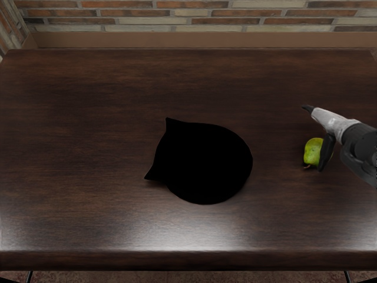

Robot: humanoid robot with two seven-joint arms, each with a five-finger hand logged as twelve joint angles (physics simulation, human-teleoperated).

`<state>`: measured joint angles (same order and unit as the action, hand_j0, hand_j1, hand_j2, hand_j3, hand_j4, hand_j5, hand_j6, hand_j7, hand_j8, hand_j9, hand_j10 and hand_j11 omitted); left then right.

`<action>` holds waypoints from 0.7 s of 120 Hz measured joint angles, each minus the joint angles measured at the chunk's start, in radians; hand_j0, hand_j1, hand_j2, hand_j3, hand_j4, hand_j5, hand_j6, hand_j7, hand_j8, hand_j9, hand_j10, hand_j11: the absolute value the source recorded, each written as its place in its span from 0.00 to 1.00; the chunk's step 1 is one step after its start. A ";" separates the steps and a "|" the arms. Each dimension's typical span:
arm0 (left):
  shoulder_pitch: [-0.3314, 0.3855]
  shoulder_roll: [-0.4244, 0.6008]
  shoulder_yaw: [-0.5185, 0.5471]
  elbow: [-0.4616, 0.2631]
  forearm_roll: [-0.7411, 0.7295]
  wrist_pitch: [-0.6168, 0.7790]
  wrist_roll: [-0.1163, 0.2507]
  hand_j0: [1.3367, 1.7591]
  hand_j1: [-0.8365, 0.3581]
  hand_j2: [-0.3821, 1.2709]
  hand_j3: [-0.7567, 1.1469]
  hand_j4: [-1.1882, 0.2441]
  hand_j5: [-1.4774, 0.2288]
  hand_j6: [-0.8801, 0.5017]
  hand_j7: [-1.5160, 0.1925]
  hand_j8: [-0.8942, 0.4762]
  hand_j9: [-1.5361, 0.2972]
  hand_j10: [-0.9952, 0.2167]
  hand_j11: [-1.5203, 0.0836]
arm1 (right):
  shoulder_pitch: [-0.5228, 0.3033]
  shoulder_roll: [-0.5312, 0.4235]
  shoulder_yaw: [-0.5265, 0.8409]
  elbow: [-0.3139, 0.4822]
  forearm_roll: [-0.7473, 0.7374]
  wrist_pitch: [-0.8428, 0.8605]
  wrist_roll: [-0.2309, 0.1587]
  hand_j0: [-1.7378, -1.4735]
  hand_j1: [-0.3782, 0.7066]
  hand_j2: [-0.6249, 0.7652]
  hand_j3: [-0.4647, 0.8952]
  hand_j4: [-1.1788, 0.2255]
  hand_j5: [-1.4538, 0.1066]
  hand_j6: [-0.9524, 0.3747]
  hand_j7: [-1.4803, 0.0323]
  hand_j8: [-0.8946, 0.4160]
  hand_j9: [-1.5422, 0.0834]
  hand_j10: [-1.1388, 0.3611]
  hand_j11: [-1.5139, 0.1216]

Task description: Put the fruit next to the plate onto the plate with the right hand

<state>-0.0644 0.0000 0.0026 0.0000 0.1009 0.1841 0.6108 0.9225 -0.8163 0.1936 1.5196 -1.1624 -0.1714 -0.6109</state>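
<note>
A black plate (203, 164) with two ear-like points on its rim lies flat at the middle of the dark wooden table. To its right, a small green pear (313, 151) rests on the table, apart from the plate. My right hand (327, 131) comes in from the right edge and sits right beside the pear. Its fingers are spread: one grey finger points up and to the left, away from the fruit, and a dark digit hangs down against the pear's right side. Nothing is held. The left arm is out of view.
The table's (88, 118) front edge runs along the bottom of the view. A brick wall (188, 15) stands behind the far edge.
</note>
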 joint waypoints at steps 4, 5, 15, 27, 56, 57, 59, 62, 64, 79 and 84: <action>0.000 0.000 0.000 0.000 0.000 0.000 0.000 0.76 0.99 0.23 0.40 0.83 0.87 0.63 0.89 0.65 0.84 0.82 0.95 | -0.005 0.004 0.000 -0.007 -0.005 -0.002 0.000 0.30 0.03 0.45 0.34 0.84 0.93 0.71 0.98 0.68 0.95 0.76 0.93; 0.000 0.000 0.000 0.000 0.000 0.000 0.000 0.76 0.99 0.23 0.40 0.83 0.87 0.63 0.89 0.65 0.84 0.82 0.95 | -0.006 0.005 0.000 -0.008 -0.007 -0.002 0.000 0.30 0.03 0.45 0.34 0.84 0.93 0.71 0.98 0.68 0.95 0.76 0.93; 0.000 0.000 0.000 0.000 0.000 0.000 0.000 0.76 0.99 0.23 0.40 0.83 0.87 0.63 0.89 0.65 0.84 0.82 0.95 | -0.014 0.022 0.000 -0.027 -0.014 -0.004 0.000 0.30 0.03 0.45 0.34 0.83 0.93 0.71 0.97 0.67 0.94 0.75 0.92; 0.000 0.000 0.000 0.000 0.000 0.000 0.000 0.76 0.99 0.23 0.40 0.83 0.87 0.63 0.89 0.65 0.84 0.82 0.95 | -0.020 0.033 -0.001 -0.039 -0.019 -0.003 0.000 0.30 0.07 0.45 0.34 0.80 0.89 0.68 0.94 0.64 0.91 0.73 0.89; 0.000 0.000 0.000 0.000 0.000 0.000 0.000 0.76 0.99 0.23 0.40 0.83 0.87 0.63 0.89 0.65 0.84 0.82 0.95 | -0.034 0.036 0.000 -0.045 -0.020 0.001 0.000 0.30 0.21 0.43 0.34 0.71 0.78 0.58 0.83 0.54 0.81 0.64 0.79; 0.000 0.000 0.000 0.000 0.000 0.000 0.000 0.76 0.99 0.23 0.40 0.83 0.87 0.63 0.89 0.65 0.84 0.82 0.95 | -0.034 0.036 0.000 -0.045 -0.020 0.001 0.000 0.30 0.21 0.43 0.34 0.71 0.78 0.58 0.82 0.54 0.80 0.64 0.78; 0.000 0.000 0.000 0.000 0.000 0.000 0.000 0.76 0.99 0.23 0.40 0.83 0.87 0.63 0.89 0.65 0.84 0.82 0.95 | -0.035 0.035 0.000 -0.045 -0.020 0.001 0.000 0.30 0.22 0.44 0.34 0.70 0.77 0.57 0.82 0.53 0.80 0.63 0.77; 0.000 0.000 0.000 0.000 0.000 0.000 0.000 0.76 0.99 0.23 0.40 0.83 0.87 0.63 0.89 0.65 0.84 0.82 0.95 | -0.036 0.035 0.000 -0.045 -0.020 0.002 0.000 0.30 0.23 0.43 0.34 0.69 0.76 0.56 0.81 0.53 0.79 0.62 0.76; 0.000 0.000 0.000 0.000 0.000 0.000 0.000 0.76 0.99 0.23 0.40 0.83 0.87 0.63 0.89 0.65 0.84 0.82 0.95 | -0.037 0.034 0.000 -0.045 -0.020 0.002 0.000 0.30 0.24 0.43 0.34 0.69 0.76 0.55 0.80 0.52 0.78 0.62 0.76; 0.000 0.000 0.000 0.000 0.000 0.000 0.000 0.76 0.99 0.23 0.40 0.83 0.87 0.63 0.89 0.65 0.84 0.82 0.95 | -0.040 0.032 0.000 -0.045 -0.018 0.006 0.000 0.30 0.28 0.42 0.34 0.66 0.72 0.52 0.76 0.49 0.74 0.59 0.72; 0.000 0.000 0.000 0.000 0.000 0.000 0.000 0.76 0.99 0.23 0.40 0.83 0.87 0.63 0.89 0.65 0.84 0.82 0.95 | -0.041 0.031 0.000 -0.045 -0.018 0.007 0.000 0.31 0.29 0.40 0.34 0.65 0.71 0.51 0.75 0.48 0.73 0.58 0.71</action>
<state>-0.0644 0.0000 0.0026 0.0000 0.1008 0.1841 0.6107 0.8811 -0.7850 0.1933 1.4743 -1.1799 -0.1647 -0.6108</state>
